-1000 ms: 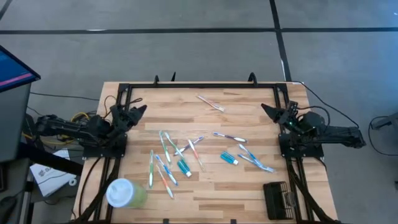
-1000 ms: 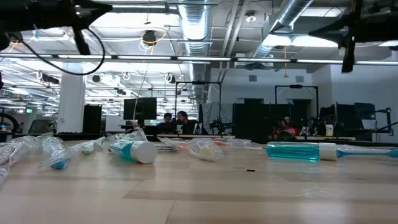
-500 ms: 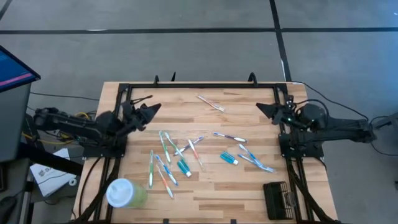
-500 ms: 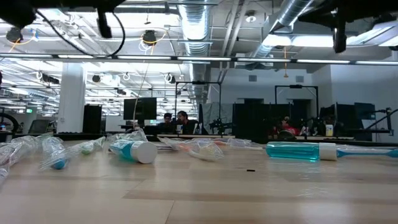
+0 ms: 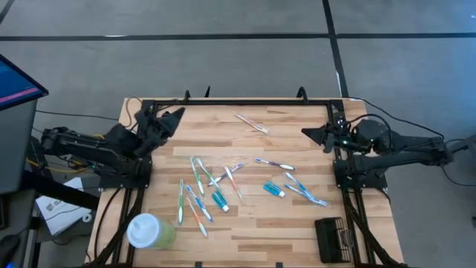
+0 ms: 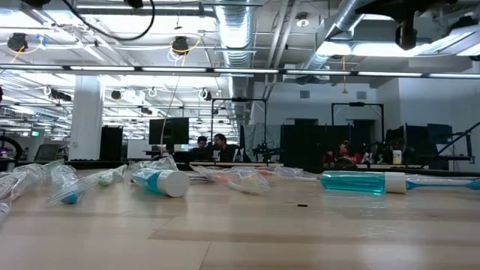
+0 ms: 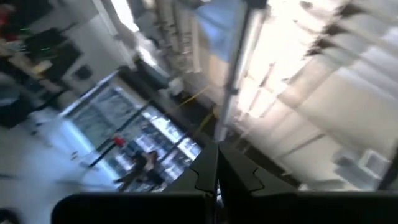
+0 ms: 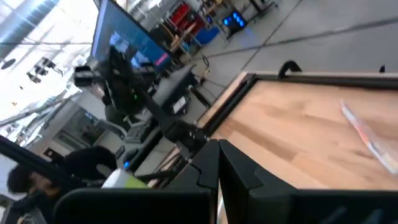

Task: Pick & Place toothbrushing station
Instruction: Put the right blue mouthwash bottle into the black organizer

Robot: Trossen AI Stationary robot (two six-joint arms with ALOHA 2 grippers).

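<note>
The toothbrushing station point(image 5: 333, 238), a small black holder with a slotted top, lies on the wooden table near its near right corner. My left gripper point(image 5: 177, 114) is shut with nothing in it, raised above the table's far left part; in its wrist view its fingers point(image 7: 217, 177) point up at the ceiling. My right gripper point(image 5: 305, 134) is shut with nothing in it too, raised over the table's right side and pointing toward the left. Its wrist view looks past the shut fingers point(image 8: 219, 165) across the table's far part. Both are far from the station.
Several wrapped toothbrushes point(image 5: 197, 179) and two small blue tubes point(image 5: 274, 190) lie scattered at the table's middle. One more wrapped brush point(image 5: 251, 123) lies near the far edge. A pale green cup with a white lid point(image 5: 149, 231) stands at the near left corner. Black rails point(image 5: 245, 103) frame the table.
Both arms have risen; in the low view they have climbed almost out of the picture's top. My left gripper has gone up and toward the far edge, tipping upward. My right gripper has gone up and a little toward the table's left. Both have stayed shut.
</note>
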